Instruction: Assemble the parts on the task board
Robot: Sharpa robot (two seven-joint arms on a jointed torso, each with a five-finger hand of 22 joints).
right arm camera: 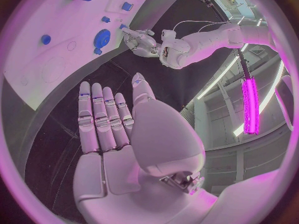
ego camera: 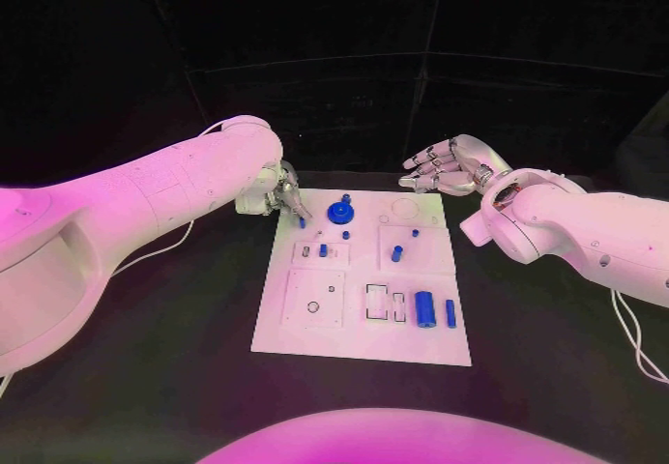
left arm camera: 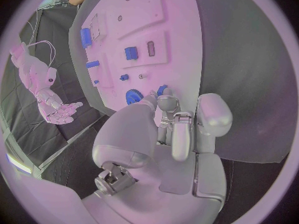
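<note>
We see the white task board (ego camera: 365, 333) lying flat in the middle of the black worktop (ego camera: 167, 387), with our two arms reaching toward its far end. Our left hand (ego camera: 283, 196) sits at the board's far left corner, its fingers (left arm camera: 181, 134) curled downward over the edge; a small blue part (ego camera: 302, 222) shows right at the fingertips, and from the left wrist view a bit of blue peeks out just past them, but we cannot tell whether the hand is actually pinching it or only touching beside it. Just to the inner side of that hand stands a round blue knob part (ego camera: 341, 210) on the board, with a small blue peg (ego camera: 346, 234) close below it. Further down the board we find a short blue piece (ego camera: 322, 249) set in a left-hand block, a slanted blue pin (ego camera: 396, 254) on the right-hand block, and near the board's near right area a larger blue cylinder (ego camera: 423, 309) lying beside a slimmer blue rod (ego camera: 450, 313), the two close but apart. Our right hand (ego camera: 447, 164) floats above the worktop beyond the board's far right corner, palm turned up, fingers (right arm camera: 102, 119) stretched out side by side and grasping nothing, well clear of every part.
</note>
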